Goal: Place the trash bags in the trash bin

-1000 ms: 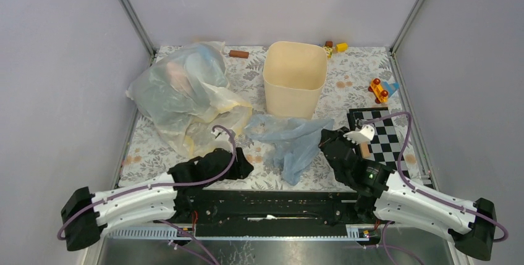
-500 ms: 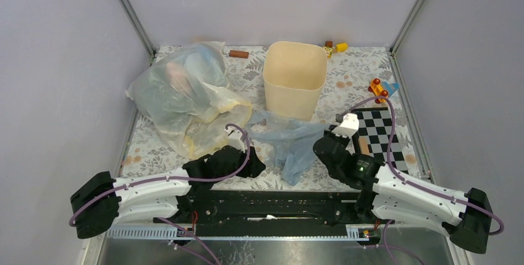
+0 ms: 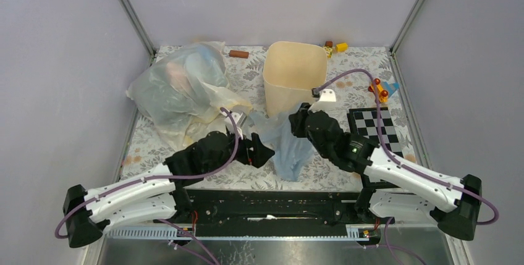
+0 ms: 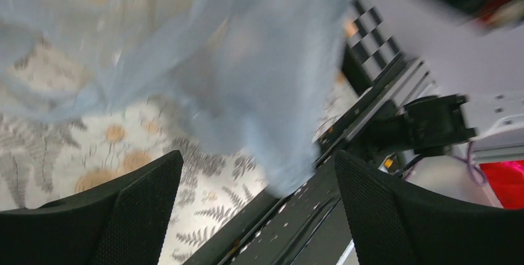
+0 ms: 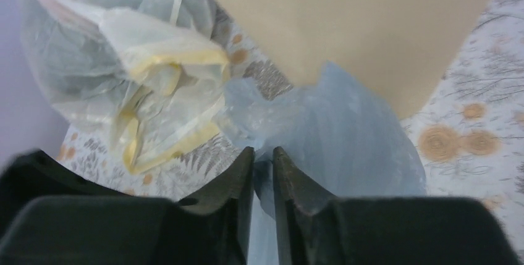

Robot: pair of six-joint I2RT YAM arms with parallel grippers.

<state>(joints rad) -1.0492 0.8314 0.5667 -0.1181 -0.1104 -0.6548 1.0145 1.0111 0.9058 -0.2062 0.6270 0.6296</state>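
The trash bag (image 3: 290,151), thin pale blue plastic, hangs in front of the cream trash bin (image 3: 295,76). My right gripper (image 3: 298,121) is shut on the bag's upper part just short of the bin's near wall. In the right wrist view the fingers (image 5: 264,152) pinch blue plastic (image 5: 346,135) below the bin (image 5: 346,30). My left gripper (image 3: 262,152) stands wide open just left of the hanging bag. In the left wrist view the bag (image 4: 247,61) fills the upper frame, and its lower end dangles ahead of the spread gripper (image 4: 258,166) with nothing gripped.
A bulky clear bag (image 3: 179,86) and a pale yellow bag (image 5: 160,86) lie left of the bin. A checkerboard (image 3: 380,132) lies at the right, with toy pieces (image 3: 380,89) behind it. A brown cylinder (image 3: 238,54) and small blocks (image 3: 333,47) sit near the back wall.
My right gripper rose and moved forward to the bin, lifting the blue bag off the table. My left gripper moved right toward the bag and opened wide.
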